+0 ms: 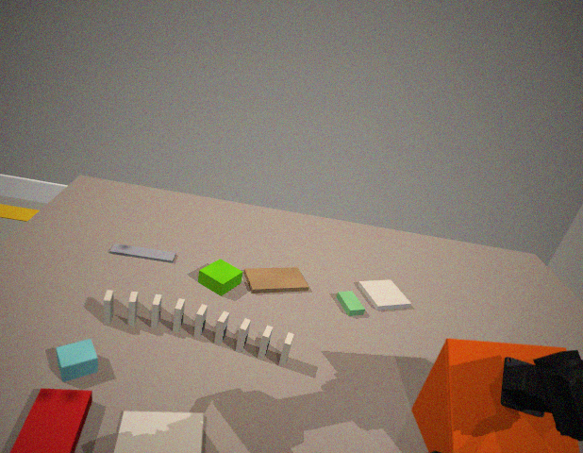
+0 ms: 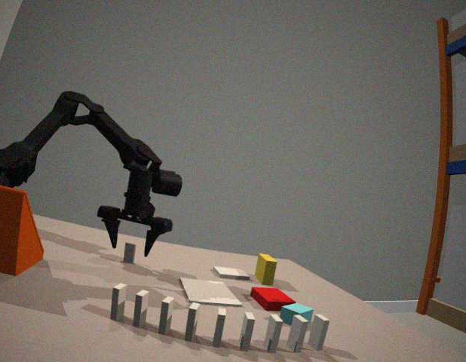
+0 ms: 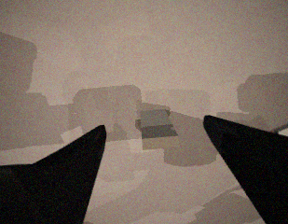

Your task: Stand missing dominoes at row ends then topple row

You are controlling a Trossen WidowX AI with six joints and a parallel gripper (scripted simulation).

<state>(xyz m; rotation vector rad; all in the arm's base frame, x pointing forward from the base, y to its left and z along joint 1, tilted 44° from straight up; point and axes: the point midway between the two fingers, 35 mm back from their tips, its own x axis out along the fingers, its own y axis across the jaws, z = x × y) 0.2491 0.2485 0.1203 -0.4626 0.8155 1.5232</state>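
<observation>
A row of several pale dominoes stands upright in a gentle curve; its domino nearest the orange block point(image 1: 286, 348) point(image 2: 118, 302) and its far end domino point(image 1: 108, 307) point(image 2: 318, 332) both stand. A loose grey domino point(image 2: 129, 253) point(image 3: 157, 131) stands upright by itself, well away from the row. My gripper point(image 2: 130, 251) point(image 3: 155, 124) is open and empty, pointing down, with its fingertips above the table. In the wrist view the loose domino shows between the two fingers. The top view shows only a black part of the arm, not the fingertips.
An orange block point(image 1: 437, 392) point(image 2: 7, 229) stands near the arm's base. A pale slab point(image 1: 159, 431) point(image 2: 210, 292), red block point(image 1: 53, 419) point(image 2: 272, 298) and teal block point(image 1: 77, 361) point(image 2: 296, 311) lie on one side of the row; green block point(image 1: 220, 276) and brown slab point(image 1: 275, 279) on the other.
</observation>
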